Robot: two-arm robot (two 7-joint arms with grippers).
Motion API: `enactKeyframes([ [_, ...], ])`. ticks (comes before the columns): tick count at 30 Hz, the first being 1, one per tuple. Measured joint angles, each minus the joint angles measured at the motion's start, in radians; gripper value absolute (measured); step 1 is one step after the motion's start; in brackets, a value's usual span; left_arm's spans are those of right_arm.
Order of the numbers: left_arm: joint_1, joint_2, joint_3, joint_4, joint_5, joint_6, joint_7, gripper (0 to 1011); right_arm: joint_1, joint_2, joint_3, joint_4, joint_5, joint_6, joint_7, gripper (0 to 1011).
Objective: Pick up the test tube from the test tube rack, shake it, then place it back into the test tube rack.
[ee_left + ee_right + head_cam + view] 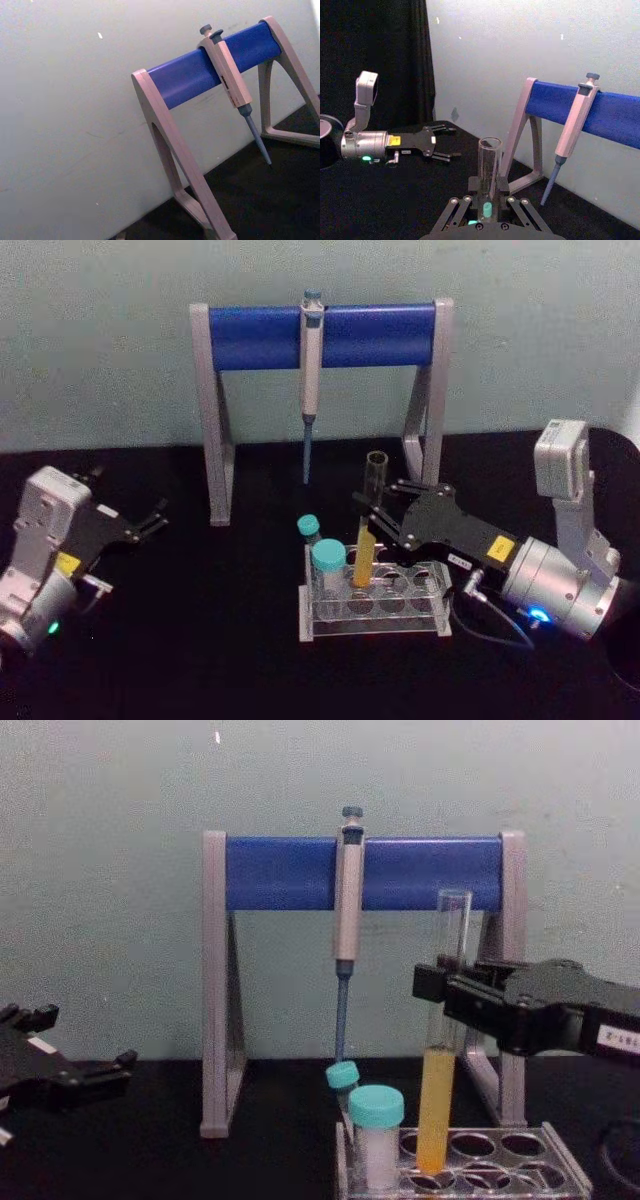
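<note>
Head view: the right hand (383, 518) is pinching the test tube (375, 472) at mid-height, above the liquid (363, 562), evidently so the grip is staying clear of the test tube rack (420, 625), near centre on the tabletop (200, 640). The left hand (152, 520) is lying spread at the left, idle.

Right wrist view: the tube is standing in the hand's grip, mouth uncapped.

Chest view: yellow-orange liquid is filling the tube's lower part, and its base is sitting at the rack's top plate. A teal-capped vial (377, 1140) with pale contents is occupying a hole to its left.
</note>
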Motion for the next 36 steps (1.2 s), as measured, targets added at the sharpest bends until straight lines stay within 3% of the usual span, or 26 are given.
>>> enactKeyframes([
  [36,0.0,0.0,0.0,0.0,0.0,0.0,0.0,1001,0.013,-0.031,-0.036,0.087,-0.025,0.001,-0.026,235],
])
